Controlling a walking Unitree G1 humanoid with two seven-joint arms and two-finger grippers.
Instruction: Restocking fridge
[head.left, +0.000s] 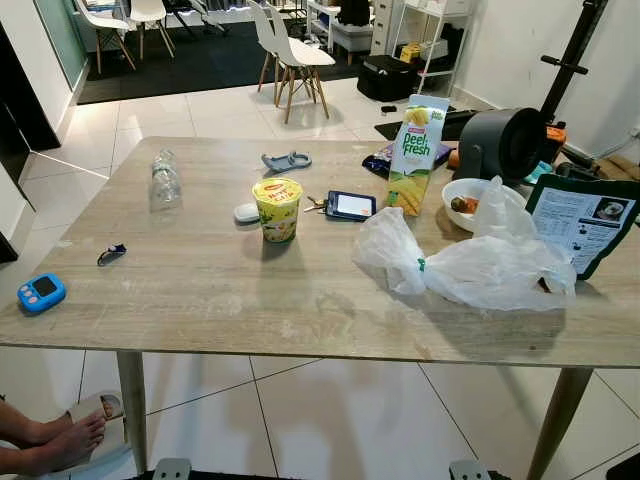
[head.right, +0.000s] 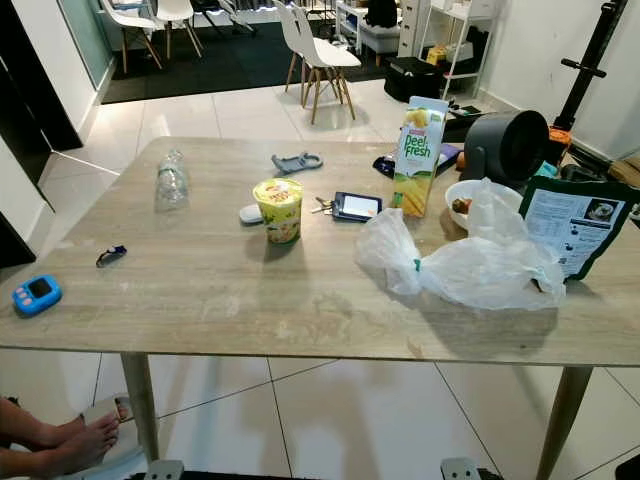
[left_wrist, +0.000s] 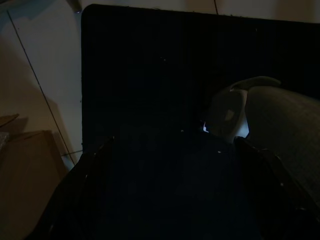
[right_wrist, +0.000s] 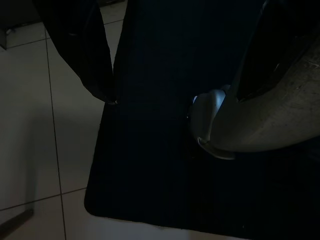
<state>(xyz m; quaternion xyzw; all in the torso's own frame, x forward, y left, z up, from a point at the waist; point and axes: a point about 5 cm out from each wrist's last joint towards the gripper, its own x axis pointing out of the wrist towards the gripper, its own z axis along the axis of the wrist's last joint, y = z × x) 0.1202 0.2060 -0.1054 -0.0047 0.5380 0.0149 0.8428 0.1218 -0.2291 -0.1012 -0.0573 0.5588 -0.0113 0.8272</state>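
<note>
Left hand (left_wrist: 170, 165), right hand (right_wrist: 175, 85) spread above dark mat; table: carton (head.left: 418, 155) reads "Peel Fresh".

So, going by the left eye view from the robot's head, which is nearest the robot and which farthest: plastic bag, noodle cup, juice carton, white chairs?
1. Plastic bag, on the table's near right.
2. Noodle cup, mid-table.
3. Juice carton, upright, farther back on the right.
4. White chairs, on the floor beyond the table.
</note>
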